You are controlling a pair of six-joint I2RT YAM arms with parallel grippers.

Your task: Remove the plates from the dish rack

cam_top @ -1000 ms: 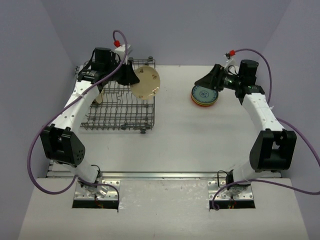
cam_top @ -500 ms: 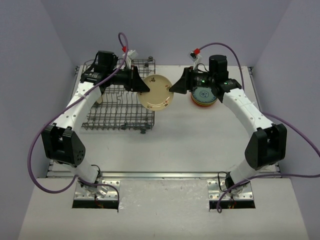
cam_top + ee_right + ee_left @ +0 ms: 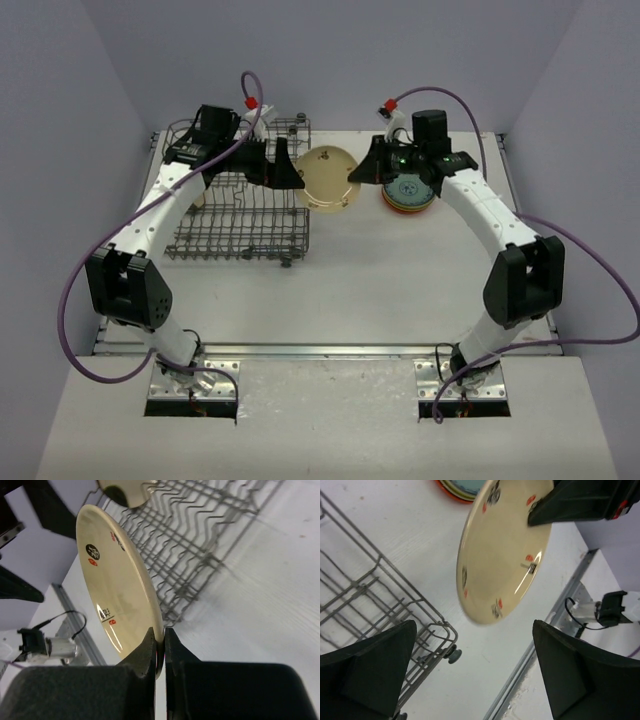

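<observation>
The right pincer (image 3: 160, 645) pinches the rim of a beige plate (image 3: 327, 180), held tilted above the counter (image 3: 400, 270) between the dish rack (image 3: 240, 225) and a stack of plates (image 3: 410, 192); the left pincer (image 3: 293, 178), fingers spread wide, hovers just beside the plate, apart from it

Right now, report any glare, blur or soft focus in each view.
Top external view: even light, sharp, only faint shadows under the dish rack. Left wrist view: a glare streak on the beige plate, its lower rim smeared; the open left gripper is soft-edged. Right wrist view: the left gripper behind the plate looks blurred, the rack behind soft.
</observation>
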